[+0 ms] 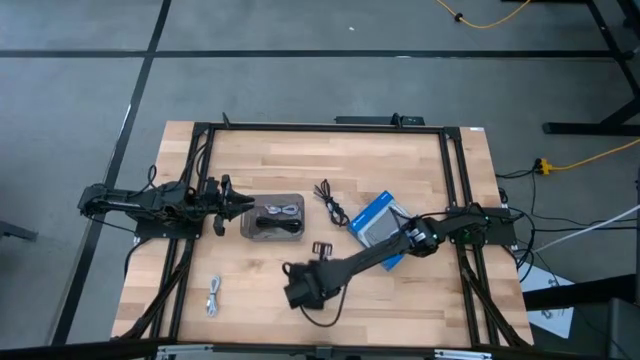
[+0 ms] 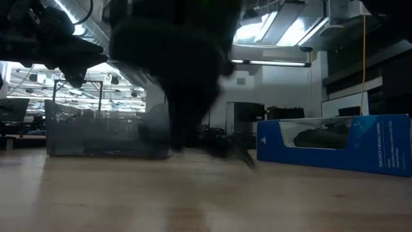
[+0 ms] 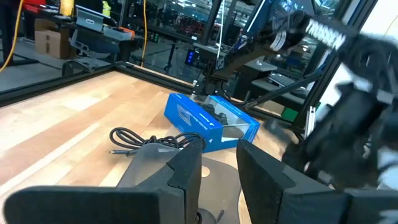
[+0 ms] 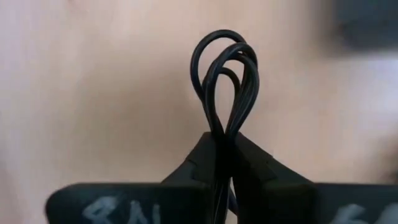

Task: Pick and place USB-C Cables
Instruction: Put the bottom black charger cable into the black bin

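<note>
My right gripper (image 1: 298, 285) is over the table's near middle, shut on a black USB-C cable bundle (image 4: 225, 81). My left gripper (image 1: 224, 200) is open and empty at the left end of the grey translucent tray (image 1: 274, 216). A dark bundle and a pale one (image 1: 280, 213) lie in the tray. Another black cable (image 1: 330, 202) lies on the table beyond the tray; it also shows in the left wrist view (image 3: 144, 140). A grey-white cable (image 1: 214, 296) lies near the front left. The blue box (image 1: 380, 226) lies under my right arm. My right gripper pinches the black bundle between its two fingers, just below its looped end (image 4: 225, 134). Several loops stick out past the fingertips. The rest of the cable (image 1: 326, 312) runs back between the fingers; whether it touches the table I cannot tell.
The small dark thing between the tray and my right gripper is part of that gripper. Black frame rails (image 1: 190, 230) run along both table sides. In the low view the tray (image 2: 96, 132) stands left and the blue box (image 2: 335, 143) right.
</note>
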